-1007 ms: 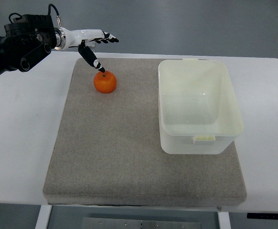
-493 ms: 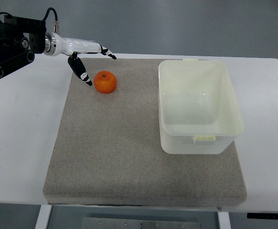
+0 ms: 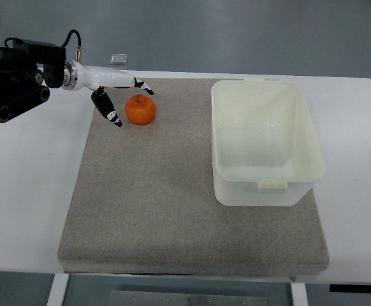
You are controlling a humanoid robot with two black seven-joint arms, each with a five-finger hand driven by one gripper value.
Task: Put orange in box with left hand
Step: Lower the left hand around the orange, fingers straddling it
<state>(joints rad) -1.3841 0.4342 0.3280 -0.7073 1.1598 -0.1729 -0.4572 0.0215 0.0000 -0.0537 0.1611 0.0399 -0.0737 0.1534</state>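
Grey mat (image 3: pixel 173 210), far-left corner: orange (image 3: pixel 140 109) (round, firm, probably rolls) sits ungrasped between left hand's (image 3: pixel 118 95) spread fingers; grip its sides.

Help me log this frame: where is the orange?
In the top view, the orange sits on the mat's far-left part, beside the open left hand, left of the box.

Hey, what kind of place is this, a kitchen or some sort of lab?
Most likely a robotics lab or test bench, not a kitchen. A plain white table holds only a grey felt mat, one orange and an empty plastic box, with the robot's left hand beside the fruit over bare grey flooring.
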